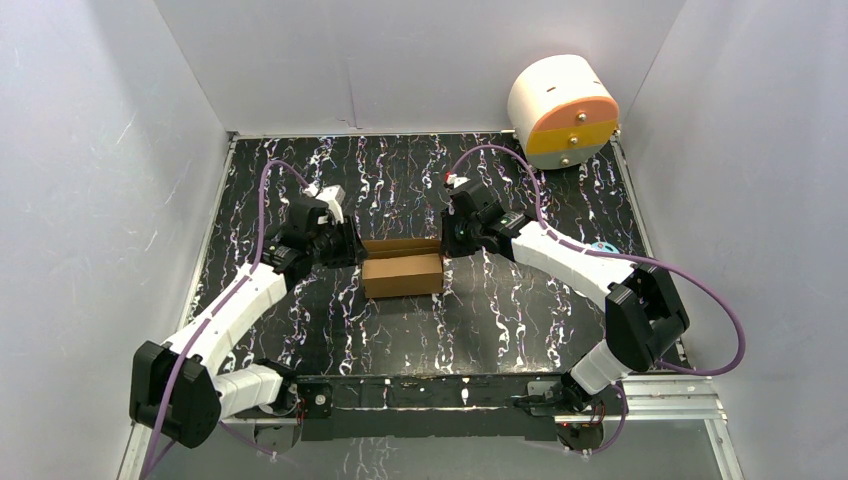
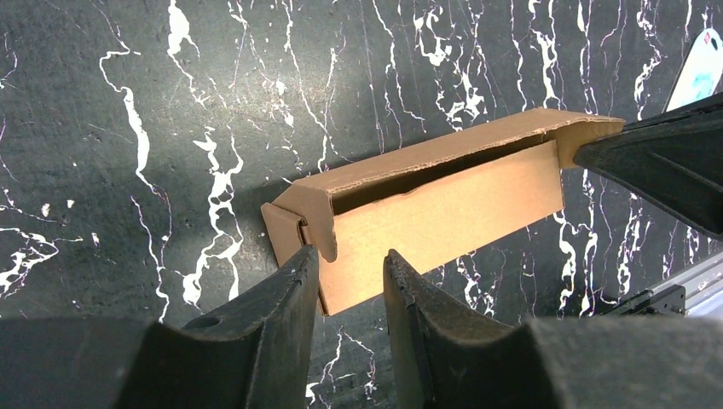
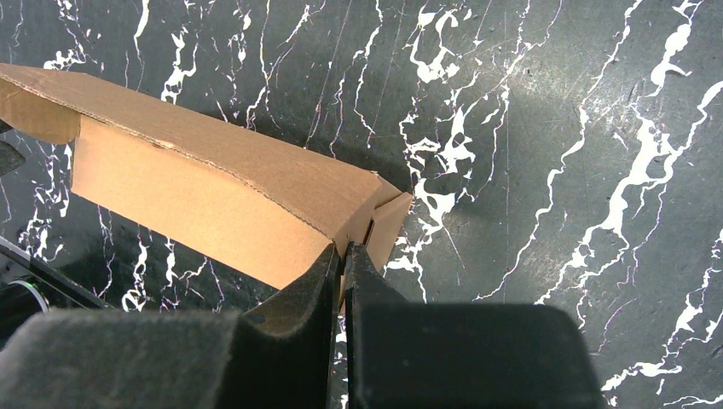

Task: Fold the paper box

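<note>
Two-finger right gripper (image 3: pixel 344 254) pinches the paper box (image 3: pixel 196 192) end. Left gripper (image 2: pixel 349 256) spread; best tuck flap (image 2: pixel 311 217) ahead of its tips squarely.

Top cam sits high behind the arm bases, angled down over the whole table (image 1: pixel 520 315), fairly far back. The wrist cams ride right behind the left gripper (image 2: pixel 349 253) and right gripper (image 3: pixel 344 247), close-up, each looking along the cardboard box (image 1: pixel 403 275) from opposite ends. All three share that box.
</note>
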Motion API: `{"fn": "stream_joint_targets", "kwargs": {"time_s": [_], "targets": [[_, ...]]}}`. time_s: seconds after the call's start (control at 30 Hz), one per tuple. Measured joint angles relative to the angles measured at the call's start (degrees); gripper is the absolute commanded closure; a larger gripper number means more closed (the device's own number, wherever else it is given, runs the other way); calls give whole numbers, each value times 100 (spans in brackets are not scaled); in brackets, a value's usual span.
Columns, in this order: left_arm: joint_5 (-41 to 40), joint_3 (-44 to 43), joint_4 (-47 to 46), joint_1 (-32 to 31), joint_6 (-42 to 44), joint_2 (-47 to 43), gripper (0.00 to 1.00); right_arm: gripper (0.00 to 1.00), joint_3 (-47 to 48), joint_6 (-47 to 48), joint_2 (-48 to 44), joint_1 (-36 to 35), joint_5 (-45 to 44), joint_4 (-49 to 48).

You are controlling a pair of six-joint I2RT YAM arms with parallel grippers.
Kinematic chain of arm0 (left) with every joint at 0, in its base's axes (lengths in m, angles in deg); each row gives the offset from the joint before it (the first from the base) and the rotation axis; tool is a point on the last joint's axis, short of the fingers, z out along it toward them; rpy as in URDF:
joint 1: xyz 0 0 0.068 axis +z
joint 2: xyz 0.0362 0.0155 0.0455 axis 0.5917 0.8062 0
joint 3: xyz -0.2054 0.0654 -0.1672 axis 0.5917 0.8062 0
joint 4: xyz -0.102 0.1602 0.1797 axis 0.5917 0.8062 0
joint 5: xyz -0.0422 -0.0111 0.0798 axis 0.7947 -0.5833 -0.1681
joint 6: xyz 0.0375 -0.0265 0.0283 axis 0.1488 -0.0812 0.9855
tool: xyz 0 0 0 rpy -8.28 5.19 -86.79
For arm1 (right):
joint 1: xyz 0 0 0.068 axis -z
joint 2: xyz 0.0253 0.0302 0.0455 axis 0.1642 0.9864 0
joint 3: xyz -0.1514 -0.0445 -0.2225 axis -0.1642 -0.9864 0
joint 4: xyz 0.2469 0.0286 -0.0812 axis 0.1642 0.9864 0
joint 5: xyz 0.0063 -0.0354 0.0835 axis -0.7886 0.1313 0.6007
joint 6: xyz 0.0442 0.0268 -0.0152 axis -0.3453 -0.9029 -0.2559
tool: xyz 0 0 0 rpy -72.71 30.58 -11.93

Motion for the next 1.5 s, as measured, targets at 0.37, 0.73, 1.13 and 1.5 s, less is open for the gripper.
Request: {"fn": "stream_joint_targets", "kwargs": {"time_s": [0.37,0.73,1.13,1.5], "targets": [[-260,-4,-2,-20,57,210,90,87,-2,15,0,-4,-2,-2],[-313,-15,68,-20,66,181,93,88,-74,20,-22,-22,-17,-90],[-131,-22,92,-20,-138,72,93,87,-79,22,-24,-22,-44,-105],[-118,160,85,-26,-302,-20,93,87,-90,20,-24,-24,-55,-127]]}}
